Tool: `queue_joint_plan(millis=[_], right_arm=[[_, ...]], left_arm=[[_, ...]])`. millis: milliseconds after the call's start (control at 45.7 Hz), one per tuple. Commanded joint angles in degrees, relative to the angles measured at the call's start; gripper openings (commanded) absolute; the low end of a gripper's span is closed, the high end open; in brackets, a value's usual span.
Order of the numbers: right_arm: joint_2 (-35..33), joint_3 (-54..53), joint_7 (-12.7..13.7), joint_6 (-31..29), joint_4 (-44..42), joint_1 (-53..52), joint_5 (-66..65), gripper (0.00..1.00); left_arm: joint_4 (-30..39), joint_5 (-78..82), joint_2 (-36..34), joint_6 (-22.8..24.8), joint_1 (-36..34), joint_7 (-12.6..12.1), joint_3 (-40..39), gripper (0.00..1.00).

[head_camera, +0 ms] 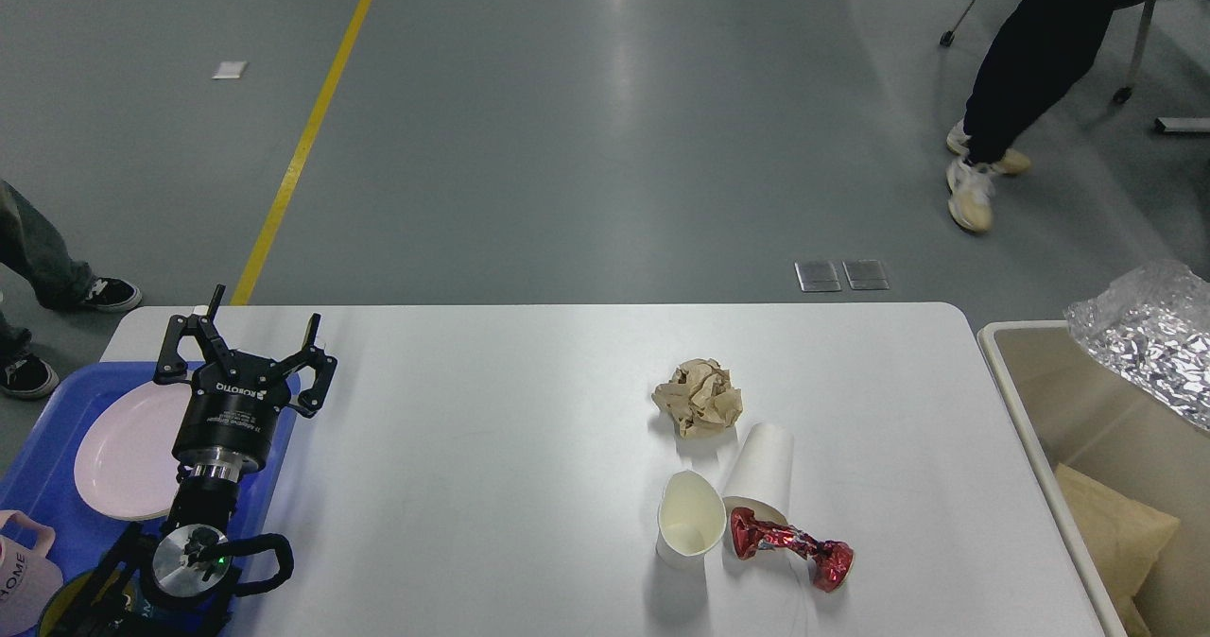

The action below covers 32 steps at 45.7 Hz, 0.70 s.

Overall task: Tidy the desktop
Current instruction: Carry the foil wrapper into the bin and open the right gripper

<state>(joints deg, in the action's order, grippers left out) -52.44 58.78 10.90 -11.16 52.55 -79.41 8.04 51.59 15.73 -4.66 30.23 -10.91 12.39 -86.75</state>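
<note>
Your white tabletop (492,486) fills the near middle of the scene, running from the blue tray (38,467) at the left to the beige bin (1026,372) just off its right edge. Above the bin's far right side hangs a crumpled sheet of aluminium foil (1149,339), cut off by the frame; your right gripper holds the foil. A tan paper bag (1115,524) lies inside the bin. Your left gripper (246,344) hovers over the tabletop's left end, above the tray's right edge, fingers spread wide and empty. A pink plate (118,457) sits in the tray. Well to the right of that gripper, on the tabletop, lie a crumpled brown paper ball (700,398), two white paper cups (690,524), one upright and one on its side, touching, and a red foil wrapper (789,544) against the right one.
</note>
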Motion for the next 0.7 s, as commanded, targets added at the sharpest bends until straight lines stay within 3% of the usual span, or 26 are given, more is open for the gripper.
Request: queue_joint_plan(millis=[0, 153, 350, 460, 679], right_arm=[[1.72, -14.02, 0.00, 5.61, -9.91, 17.51, 0.05, 0.00], [9.62, -25.72, 0.00, 9.66, -22.65, 33.78, -0.04, 0.00], [26.06, -26.88, -0.09, 13.97, -42.61, 46.44, -0.04, 0.00], [31.34, -25.56, 0.00, 17.57, -45.78, 49.35, -0.92, 0.00], [32.93, -21.60, 0.00, 21.53, -45.87, 49.79, -0.66, 0.00]], left_arm=[[0.00, 0.00, 0.00, 0.00, 0.01, 0.00, 0.00, 0.96], [0.00, 0.00, 0.00, 0.00, 0.01, 0.00, 0.00, 0.96], [0.00, -0.09, 0.00, 0.00, 0.01, 0.00, 0.00, 0.96], [0.00, 0.00, 0.00, 0.00, 0.01, 0.00, 0.00, 0.96], [0.00, 0.00, 0.00, 0.00, 0.01, 0.00, 0.00, 0.96]])
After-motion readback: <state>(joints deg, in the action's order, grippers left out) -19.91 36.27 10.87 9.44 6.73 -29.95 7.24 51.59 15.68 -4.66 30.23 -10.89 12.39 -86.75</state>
